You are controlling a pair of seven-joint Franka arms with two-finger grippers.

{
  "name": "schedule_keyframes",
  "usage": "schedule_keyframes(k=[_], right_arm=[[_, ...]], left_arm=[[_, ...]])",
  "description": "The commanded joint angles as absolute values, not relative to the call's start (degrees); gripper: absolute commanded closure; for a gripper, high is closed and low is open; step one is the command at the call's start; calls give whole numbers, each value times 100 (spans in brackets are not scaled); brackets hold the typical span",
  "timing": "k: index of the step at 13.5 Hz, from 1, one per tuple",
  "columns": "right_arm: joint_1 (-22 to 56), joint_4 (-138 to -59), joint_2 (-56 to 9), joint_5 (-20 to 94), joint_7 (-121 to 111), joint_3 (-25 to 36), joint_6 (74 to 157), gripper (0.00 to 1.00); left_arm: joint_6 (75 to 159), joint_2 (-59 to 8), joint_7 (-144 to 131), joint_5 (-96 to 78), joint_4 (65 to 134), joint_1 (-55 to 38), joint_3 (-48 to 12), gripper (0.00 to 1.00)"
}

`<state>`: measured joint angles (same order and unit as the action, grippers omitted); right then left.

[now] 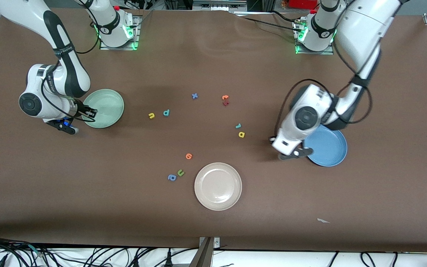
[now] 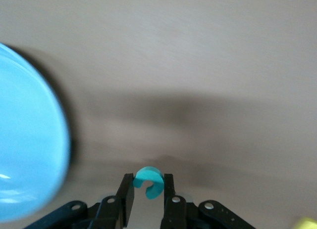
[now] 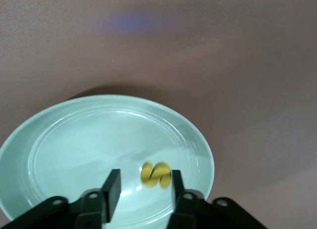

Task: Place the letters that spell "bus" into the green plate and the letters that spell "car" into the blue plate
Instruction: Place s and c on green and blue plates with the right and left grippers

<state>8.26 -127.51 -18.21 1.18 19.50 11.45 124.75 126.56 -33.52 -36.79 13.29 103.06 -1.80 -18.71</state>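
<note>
Yellow s [image 3: 155, 175] (blurred) over green plate [image 3: 64, 140].

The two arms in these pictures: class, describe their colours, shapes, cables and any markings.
Both are glossy white arms with rounded segments and black joint bands and caps. Loose black cables loop along each. Their bases glow green, each with a red button. The left gripper and right gripper have flat black fingers on black bodies with silver screws. A blue part shows beside the right gripper in the front view.

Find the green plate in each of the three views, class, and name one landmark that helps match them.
Front view: green plate at the right arm's end, under the right tool.
Left wrist view: not in it.
Right wrist view: fills the lower part.
Shared landmark: the right tool.
</note>
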Motion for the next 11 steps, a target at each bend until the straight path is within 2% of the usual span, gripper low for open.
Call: schedule_keyframes(k=[1, 3, 5, 6, 7, 11], right_arm=[[826, -12788, -1697, 185, 1916, 1143, 12420, 1], [861, -12744, -1451, 193, 2090, 1064, 12104, 1], [870, -12727, -1196, 342, 2686, 556, 12015, 1], [870, -12709, -1169, 412, 3064, 284, 12049, 1], [861, -12639, -1152, 448, 3398, 38, 12067, 1], [888, -12639, -1379, 457, 4856, -754, 12821, 1]], left_arm=[[12306, -3226, -2667, 1503, 10301, 359, -1942, 81], [12086, -3147, -2007, 1503, 10301, 658, -1942, 81], [11936, -3138, -1558, 1503, 10301, 887, -1942, 81], [11936, -3155, -1443, 1564, 10309, 905, -1925, 69], [11944, -3181, -1267, 1573, 10301, 940, -1925, 1], [11988, -3182, -1650, 1477, 10301, 731, -2039, 0]])
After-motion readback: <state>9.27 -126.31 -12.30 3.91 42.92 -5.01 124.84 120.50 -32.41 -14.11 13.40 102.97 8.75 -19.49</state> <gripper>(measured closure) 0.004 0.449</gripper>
